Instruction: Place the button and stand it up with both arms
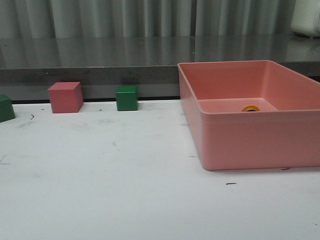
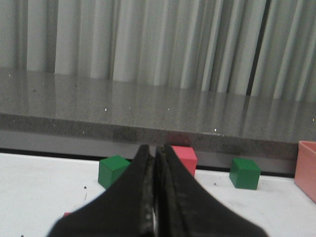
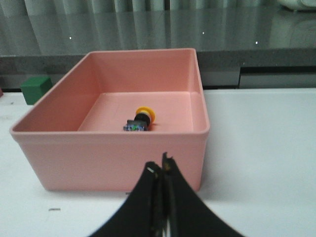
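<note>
Button: The button (image 3: 140, 120) lies on its side on the floor of the pink bin (image 3: 118, 163), near the middle of the right wrist picture. Its yellow cap points sideways, so you have not stood it up yet. In the front picture you only see a bit of yellow over the bin's near wall, right of the middle.

Bin: It sits on the white table (image 1: 110, 190) at the right side of the front picture. Its tall walls mean you must reach in from above.

Right claw: Your right gripper (image 3: 163, 173) is at the bottom middle of its picture, outside the bin's near wall. Its fingers are pressed together and hold nothing. You will likely need to spread them before you grab the button.

Left claw: Your left gripper (image 2: 154, 163) is also closed tight with nothing in it. It points at the pink cube (image 2: 183, 159) and green cubes (image 2: 245, 173), far from the bin.

Arms: Neither arm shows in the front picture, so both seem pulled back.
</note>
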Available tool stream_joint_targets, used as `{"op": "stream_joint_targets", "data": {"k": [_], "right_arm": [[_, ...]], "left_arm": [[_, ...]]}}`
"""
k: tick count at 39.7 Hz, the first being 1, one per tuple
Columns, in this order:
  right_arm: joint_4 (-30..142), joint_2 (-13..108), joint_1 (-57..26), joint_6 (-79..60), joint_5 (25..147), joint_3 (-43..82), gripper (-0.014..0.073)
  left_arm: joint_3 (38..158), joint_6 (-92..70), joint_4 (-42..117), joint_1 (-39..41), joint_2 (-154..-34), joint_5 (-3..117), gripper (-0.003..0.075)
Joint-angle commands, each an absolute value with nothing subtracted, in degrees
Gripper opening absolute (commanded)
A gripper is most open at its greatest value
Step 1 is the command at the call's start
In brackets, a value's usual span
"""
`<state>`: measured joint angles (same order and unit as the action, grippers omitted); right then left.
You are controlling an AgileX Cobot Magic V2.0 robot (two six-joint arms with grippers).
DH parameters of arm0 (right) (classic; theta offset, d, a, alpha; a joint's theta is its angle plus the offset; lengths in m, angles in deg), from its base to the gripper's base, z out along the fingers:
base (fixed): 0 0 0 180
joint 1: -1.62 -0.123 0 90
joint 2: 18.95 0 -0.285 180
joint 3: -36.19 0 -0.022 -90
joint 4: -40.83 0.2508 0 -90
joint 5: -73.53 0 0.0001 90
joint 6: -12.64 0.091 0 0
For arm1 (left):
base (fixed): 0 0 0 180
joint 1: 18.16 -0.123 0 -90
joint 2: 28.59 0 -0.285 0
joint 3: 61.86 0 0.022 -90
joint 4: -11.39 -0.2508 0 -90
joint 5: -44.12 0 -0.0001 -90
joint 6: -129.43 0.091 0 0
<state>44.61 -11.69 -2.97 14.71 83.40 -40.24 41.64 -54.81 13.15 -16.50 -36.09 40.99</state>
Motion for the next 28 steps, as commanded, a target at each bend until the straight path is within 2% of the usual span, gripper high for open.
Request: {"op": "stream_joint_targets", "data": {"k": [1, 6, 15, 21, 28], "right_arm": [[45.06, -12.22, -2.91, 14.34, 80.19, -34.56, -0.0062], [44.87, -9.05, -2.91, 14.34, 85.35, -27.2, -0.0062], [44.87, 6.64, -2.91, 14.34, 91.17, -15.89, -0.0062], [44.87, 15.2, -2.91, 14.34, 91.29, -12.47, -0.0062], [44.87, 17.29, -2.91, 14.34, 89.88, -11.97, -0.0042]], "left_arm": [[46.61, -54.99, 13.65, -16.24, -35.59, 37.75, -0.002], [54.24, -54.89, 10.18, -16.24, -39.74, 43.19, -0.002], [63.87, -54.89, 9.69, -16.24, -54.24, 46.35, -0.002], [65.66, -54.89, 9.69, -16.24, -59.96, 45.62, -0.002], [65.66, -54.89, 9.69, -16.24, -60.61, 45.79, -0.002]]}}
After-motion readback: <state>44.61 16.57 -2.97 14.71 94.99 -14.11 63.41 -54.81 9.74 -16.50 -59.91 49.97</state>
